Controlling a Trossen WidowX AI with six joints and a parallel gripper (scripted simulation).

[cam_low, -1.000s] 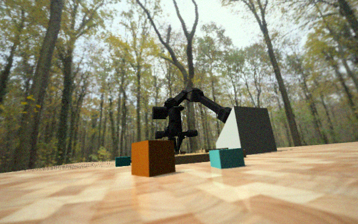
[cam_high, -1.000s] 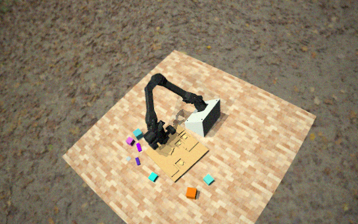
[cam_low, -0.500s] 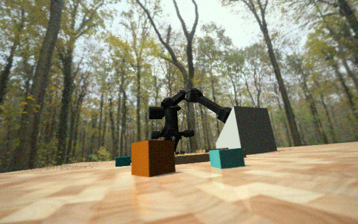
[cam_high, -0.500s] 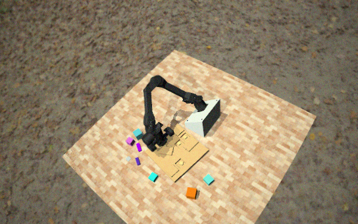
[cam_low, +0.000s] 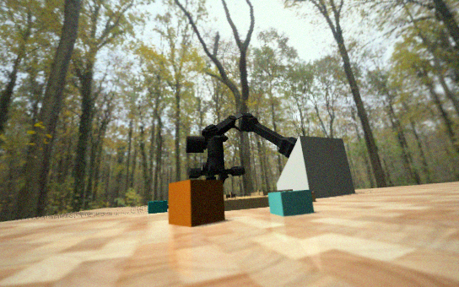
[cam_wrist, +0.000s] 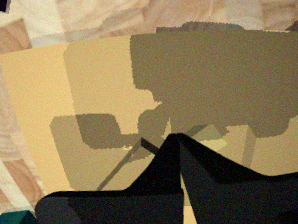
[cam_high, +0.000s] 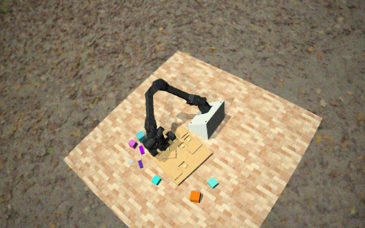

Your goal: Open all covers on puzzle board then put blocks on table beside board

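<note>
The tan puzzle board (cam_high: 192, 161) (cam_low: 245, 203) (cam_wrist: 40, 96) lies flat on the table in front of the arm's base. Several flat covers (cam_high: 191, 147) sit on it; I cannot tell which stand open. My gripper (cam_high: 160, 148) (cam_wrist: 174, 140) is shut and empty, its tips low over the board's left end, next to a thin dark cover edge (cam_wrist: 120, 165). A teal block (cam_high: 140, 135) rests on the table just beside my hand. In the exterior view the fingertips are hidden behind an orange block (cam_low: 196, 202).
Off the board's left side lie a magenta block (cam_high: 132, 143), two purple blocks (cam_high: 141, 149) (cam_high: 140, 163) and a small grey one (cam_high: 131, 161). Two cyan blocks (cam_high: 155, 180) (cam_high: 212, 182) and the orange block (cam_high: 194, 196) lie in front. The white-and-grey base box (cam_high: 208, 119) (cam_low: 316, 173) stands behind.
</note>
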